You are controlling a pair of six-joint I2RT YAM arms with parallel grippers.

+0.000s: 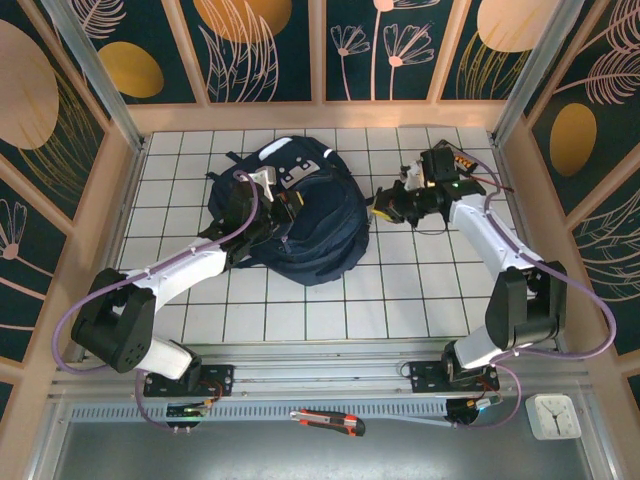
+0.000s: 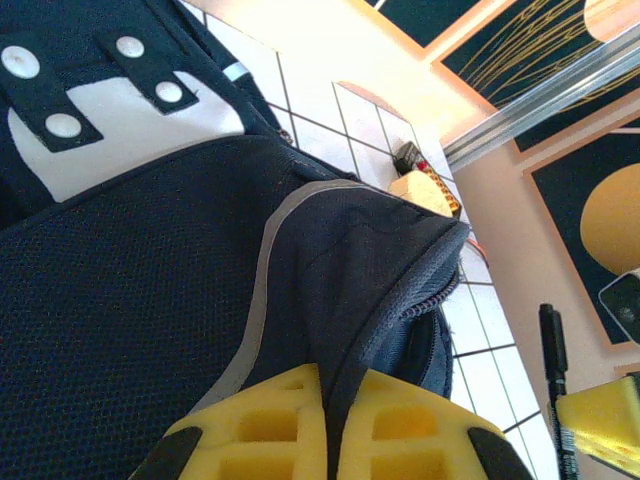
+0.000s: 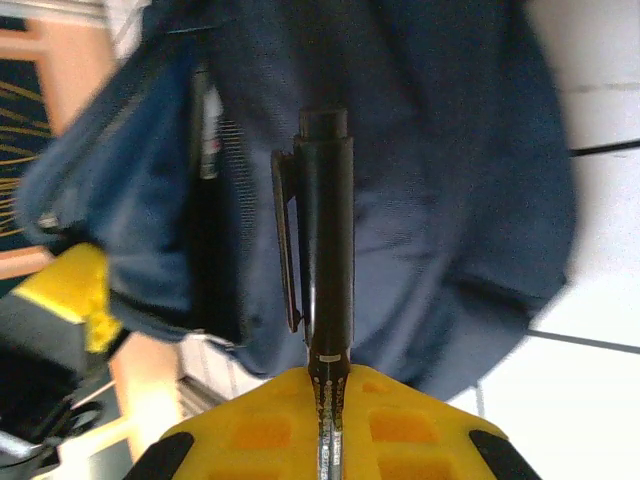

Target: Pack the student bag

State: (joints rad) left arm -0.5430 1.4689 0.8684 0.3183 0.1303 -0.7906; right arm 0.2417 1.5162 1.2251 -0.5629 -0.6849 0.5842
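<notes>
Bright, even overhead light falls on the white bench [image 1: 330, 320]; the student bag [image 1: 320, 235] casts only a soft shadow. Right wrist view: bag fabric smeared and blurred, the black pen [image 3: 325, 250] sharper. Left wrist view: crisp mesh, washed-out tiles behind.

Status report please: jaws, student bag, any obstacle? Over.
Left jaws shut on student bag rim. Right jaws shut on black pen, beside bag. No obstacle seen.
</notes>
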